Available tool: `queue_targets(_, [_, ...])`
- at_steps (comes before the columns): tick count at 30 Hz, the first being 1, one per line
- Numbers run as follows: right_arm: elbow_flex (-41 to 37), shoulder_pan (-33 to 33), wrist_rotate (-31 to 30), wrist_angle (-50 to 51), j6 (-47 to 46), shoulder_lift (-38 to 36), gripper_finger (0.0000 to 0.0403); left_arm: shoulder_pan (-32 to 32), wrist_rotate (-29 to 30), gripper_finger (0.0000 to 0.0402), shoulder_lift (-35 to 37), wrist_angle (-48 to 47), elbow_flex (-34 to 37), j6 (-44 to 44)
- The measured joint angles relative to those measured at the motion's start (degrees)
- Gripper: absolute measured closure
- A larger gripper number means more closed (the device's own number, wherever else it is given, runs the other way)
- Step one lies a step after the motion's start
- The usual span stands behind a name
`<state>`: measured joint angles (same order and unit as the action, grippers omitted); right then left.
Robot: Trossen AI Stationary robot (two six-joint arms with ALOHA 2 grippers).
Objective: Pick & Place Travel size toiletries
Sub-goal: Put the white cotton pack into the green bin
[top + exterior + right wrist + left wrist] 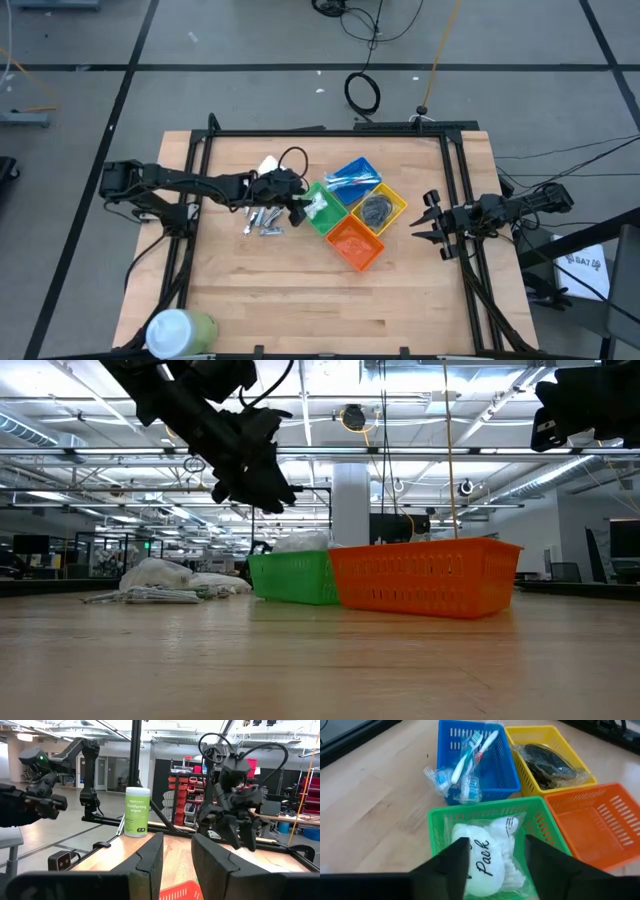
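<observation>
My left gripper (299,207) (495,865) hangs open above the green bin (437,822), clear of it in the low view (262,485). Straight below its fingers, white lumpy packets (485,860) lie inside that bin. Blue-and-white sticks (470,755) lie in the blue bin (352,178), some hanging over its rim. Dark grey wads (547,762) fill the yellow bin (380,208). Silver pieces and a white packet lie in a pile (265,220) (160,585) on the table, left of the bins. My right gripper (432,222) (177,855) waits mostly shut at the table's right edge.
The four bins sit together as a diamond at the table's middle, with the orange bin (355,243) (425,575) nearest the near edge. A green-and-white wipes cylinder (180,330) (136,811) stands at the near-left corner. A black frame (330,132) borders the table.
</observation>
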<state>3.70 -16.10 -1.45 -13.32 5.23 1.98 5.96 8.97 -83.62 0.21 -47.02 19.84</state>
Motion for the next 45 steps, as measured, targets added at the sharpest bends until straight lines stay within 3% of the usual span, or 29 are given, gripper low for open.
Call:
queue_targets(5, [0.01, -0.01, 0.0, 0.04, -0.01, 0.01, 0.0312, 0.02, 1.38, 0.0166, 4.52, -9.08, -3.66, -3.34])
queue_targets(7, [-0.01, 0.0, 0.0, 0.02, 0.0, 0.02, 0.0312, -0.02, 6.26, 0.0158, 7.3, -16.36, -5.9, -3.99])
queue_targets(12, [-0.01, 0.0, 0.0, 0.02, -0.02, 0.02, 0.0312, 0.44, 25.15, 0.0154, 12.42, -30.0, -8.85, 0.32])
queue_targets(14, [0.01, 0.0, 0.0, 0.02, -0.02, 0.02, 0.0312, 1.77, 26.95, 0.0153, 13.13, -32.24, -8.64, 3.99])
queue_targets(20, [0.0, -0.01, 0.0, -0.05, -0.01, 0.02, 0.0312, 10.27, 19.59, 0.0153, 10.29, -38.41, -6.08, 15.24])
queue_targets(30, [-0.01, 0.0, 0.0, -0.09, -0.02, 0.02, 0.0312, 22.21, 12.08, 0.0153, -3.04, -32.59, -4.72, 15.94])
queue_targets(35, [0.01, -0.02, 0.0, -0.11, 0.0, 0.02, 0.0312, 24.54, 5.82, 0.0153, -9.57, -28.39, -4.72, 13.86])
queue_targets(45, [-0.01, -0.01, 0.0, -0.09, -0.01, 0.02, 0.0312, 25.21, 5.52, 0.0166, -14.55, -27.74, -4.77, 13.04])
